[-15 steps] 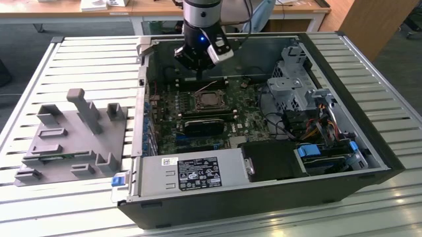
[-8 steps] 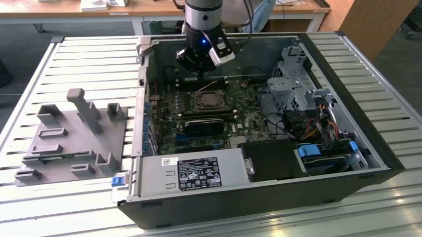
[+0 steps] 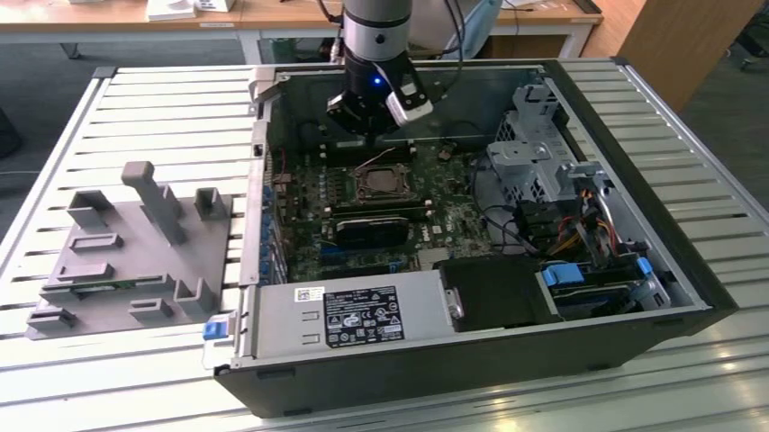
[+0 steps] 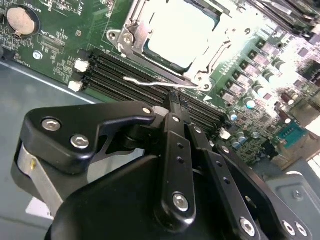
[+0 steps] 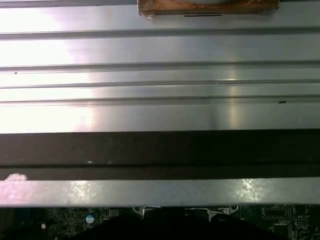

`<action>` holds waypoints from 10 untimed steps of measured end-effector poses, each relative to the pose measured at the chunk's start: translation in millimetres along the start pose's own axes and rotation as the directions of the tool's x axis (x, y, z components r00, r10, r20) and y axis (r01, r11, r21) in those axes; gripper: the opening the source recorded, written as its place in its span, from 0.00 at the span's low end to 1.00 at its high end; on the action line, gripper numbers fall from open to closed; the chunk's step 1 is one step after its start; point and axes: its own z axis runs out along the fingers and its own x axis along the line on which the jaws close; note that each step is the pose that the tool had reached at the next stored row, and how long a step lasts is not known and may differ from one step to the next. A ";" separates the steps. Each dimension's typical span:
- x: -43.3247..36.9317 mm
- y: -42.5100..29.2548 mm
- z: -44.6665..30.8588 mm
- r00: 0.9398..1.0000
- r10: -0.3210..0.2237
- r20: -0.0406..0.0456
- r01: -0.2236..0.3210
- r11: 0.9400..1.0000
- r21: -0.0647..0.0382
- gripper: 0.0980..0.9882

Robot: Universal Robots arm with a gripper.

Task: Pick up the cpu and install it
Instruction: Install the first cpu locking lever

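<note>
Cpu [image 4: 179, 36]: seated in socket, framed by bracket edges. Gripper [image 4: 176, 106]: closed, empty, hovering clear above memory slots [image 4: 130, 76] beside it.

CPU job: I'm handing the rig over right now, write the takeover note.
Gripper: jaws shut, empty, hanging over the motherboard inside the open PC case, just beside the socket.
CPU: already lying in the socket, silver top up, square within the metal frame.
Socket lever: a thin wire arm standing raised, angled from the socket's corner out over the RAM slots; it is not latched.
Done: pick-up and placement.
Left: push the lever down and latch it.
Grey fixture tray sits outside the case, on the exterior view's left.
</note>
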 end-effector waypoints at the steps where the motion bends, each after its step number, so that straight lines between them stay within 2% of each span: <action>1: -0.7 -0.1 1.2 1.000 0.000 0.000 0.000 1.000 0.000 0.01; 10: -6.6 -0.1 4.8 1.000 0.000 0.000 0.000 1.000 0.000 0.01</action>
